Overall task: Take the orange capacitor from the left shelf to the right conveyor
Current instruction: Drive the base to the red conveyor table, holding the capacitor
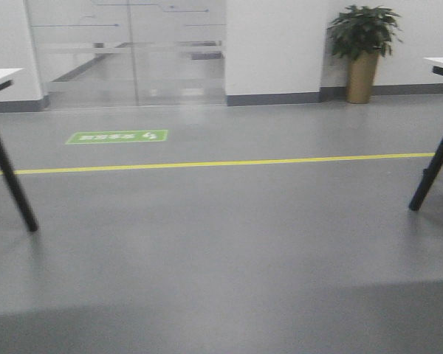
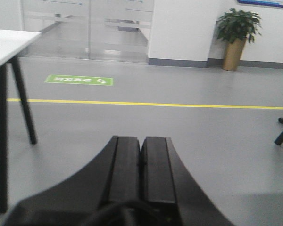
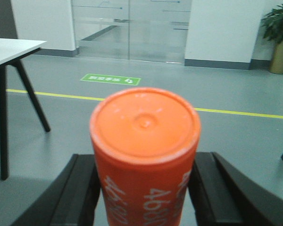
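Note:
In the right wrist view my right gripper is shut on the orange capacitor, an orange cylinder with a flat top and white "4680" print, held between the two black fingers above the grey floor. In the left wrist view my left gripper is shut and empty, its two black pads pressed together. The left shelf and the right conveyor are out of view in all frames. Neither gripper shows in the front view.
Grey floor with a yellow line and a green floor sign. White tables on black legs stand at the left and right. A potted plant and glass doors stand at the back wall.

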Available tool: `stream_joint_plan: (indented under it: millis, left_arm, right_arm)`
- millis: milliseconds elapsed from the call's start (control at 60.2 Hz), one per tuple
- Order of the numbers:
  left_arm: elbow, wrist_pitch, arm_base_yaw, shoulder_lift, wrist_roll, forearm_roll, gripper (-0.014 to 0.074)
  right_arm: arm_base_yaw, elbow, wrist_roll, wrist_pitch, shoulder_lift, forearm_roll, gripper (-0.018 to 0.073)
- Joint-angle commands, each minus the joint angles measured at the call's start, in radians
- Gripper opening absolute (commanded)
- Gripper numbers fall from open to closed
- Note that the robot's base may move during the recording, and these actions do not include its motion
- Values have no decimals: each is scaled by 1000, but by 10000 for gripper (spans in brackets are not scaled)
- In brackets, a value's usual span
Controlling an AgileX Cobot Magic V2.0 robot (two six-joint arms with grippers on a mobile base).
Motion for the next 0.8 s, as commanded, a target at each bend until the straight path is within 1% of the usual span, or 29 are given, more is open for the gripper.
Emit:
stream_joint_plan:
  millis: [0, 781]
  left_arm:
    - [-2, -82, -5, -19, 0, 0, -105]
    - [-2, -82, -5, -19, 0, 0, -105]
  right_arm:
    - [-4, -28, -4, -93, 19, -6, 64]
    - [-4, -28, -4, -92, 19, -6, 64]
